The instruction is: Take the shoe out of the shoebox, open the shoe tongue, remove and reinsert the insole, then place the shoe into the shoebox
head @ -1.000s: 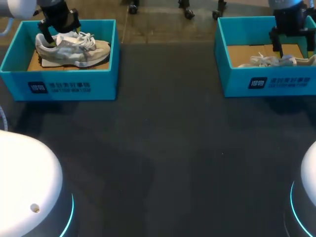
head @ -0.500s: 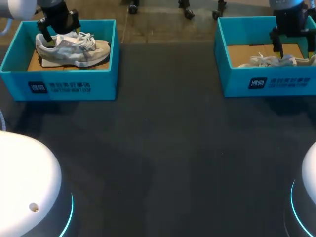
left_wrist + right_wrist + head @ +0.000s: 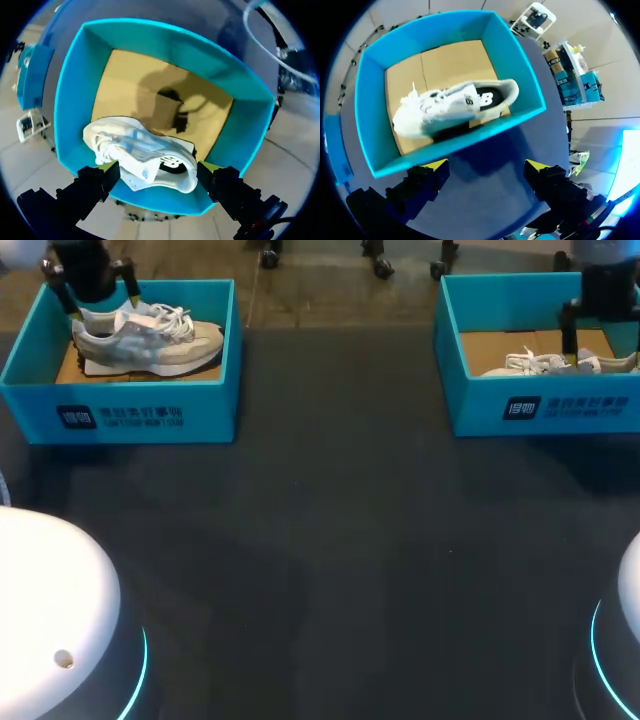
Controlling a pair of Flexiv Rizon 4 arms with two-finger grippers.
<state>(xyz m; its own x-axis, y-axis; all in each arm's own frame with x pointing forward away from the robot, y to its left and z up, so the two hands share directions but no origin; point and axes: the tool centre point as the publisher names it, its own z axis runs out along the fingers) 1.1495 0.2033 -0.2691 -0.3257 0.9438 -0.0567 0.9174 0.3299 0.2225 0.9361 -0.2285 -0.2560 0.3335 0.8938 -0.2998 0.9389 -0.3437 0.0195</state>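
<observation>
Lifted clear, left claw [image 3: 159, 167] gapes over left shoe [image 3: 140, 152]; right claw [image 3: 486, 165] gapes in front of right shoe [image 3: 452, 102].

We are viewing a dim, dark desk [image 3: 330, 540] under even overhead light. Soft shadows are falling just in front of the left shoebox [image 3: 120, 415] and the right shoebox [image 3: 540, 405]. The left claw [image 3: 159, 167] is casting a hard shadow on the left shoebox's cardboard floor.
</observation>
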